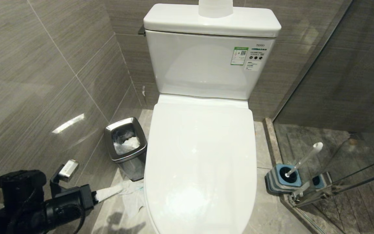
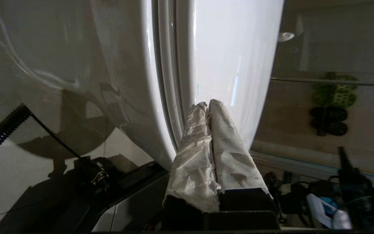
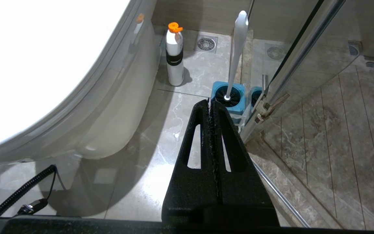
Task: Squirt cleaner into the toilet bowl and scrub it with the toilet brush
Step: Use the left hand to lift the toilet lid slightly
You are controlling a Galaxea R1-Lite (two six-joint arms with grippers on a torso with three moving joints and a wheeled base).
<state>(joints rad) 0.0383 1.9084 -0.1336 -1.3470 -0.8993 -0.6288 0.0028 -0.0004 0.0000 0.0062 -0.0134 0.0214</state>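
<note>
One toilet bowl [image 1: 203, 156], lid down; one toilet brush [image 1: 304, 159]; one bin [image 1: 126, 139].

A: Fig. shows what sort of place?
B: Bathroom, w/ WC & shower side by side. Evidence: white toilet bowl [image 1: 200, 162], lid down, tank behind w/ green-and-white sticker [image 1: 239, 56].
A: Other signs?
B: Grey tiled walls [image 1: 37, 81]; small steel waste bin [image 1: 126, 143] w/ liner, beside the bowl; toilet brush [image 1: 304, 159] standing in its blue-topped holder [image 1: 282, 178] on the other side. Glass shower partition [image 1: 346, 97] next to it. Floor drain [image 3: 206, 44] in marble-look floor, plus white bottle w/ orange cap [image 3: 175, 55] by the pedestal.
</note>
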